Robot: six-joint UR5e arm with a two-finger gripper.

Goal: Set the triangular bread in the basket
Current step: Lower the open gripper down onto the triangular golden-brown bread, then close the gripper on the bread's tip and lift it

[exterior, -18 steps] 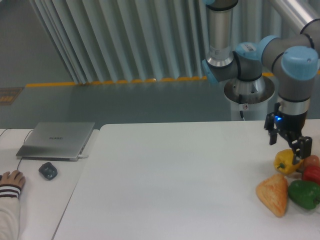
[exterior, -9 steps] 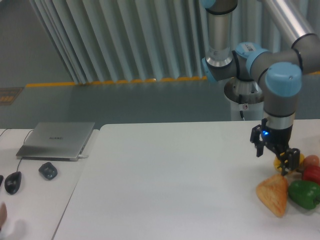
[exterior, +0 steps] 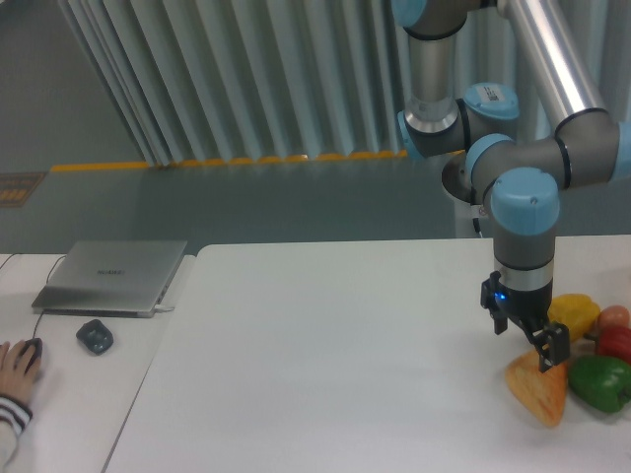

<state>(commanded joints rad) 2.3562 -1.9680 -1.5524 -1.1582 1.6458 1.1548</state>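
Observation:
The triangular bread (exterior: 540,392) is a golden-orange rounded-triangle pastry lying on the white table (exterior: 325,374) at the front right. My gripper (exterior: 523,338) hangs well above the bread's upper left corner, fingers pointing down, with one dark finger (exterior: 548,347) overlapping the bread's top edge. The jaws look open with a gap between them, and nothing is held. No basket is in view.
A yellow bell pepper (exterior: 575,314), a green pepper (exterior: 600,383) and red items (exterior: 616,340) crowd the bread's right side. A closed laptop (exterior: 113,277) and two mice lie on the left table, where a person's hand (exterior: 15,368) rests.
My gripper has moved left and down from above the yellow pepper to high over the bread's top corner. The person's hand at the left has come back onto a mouse.

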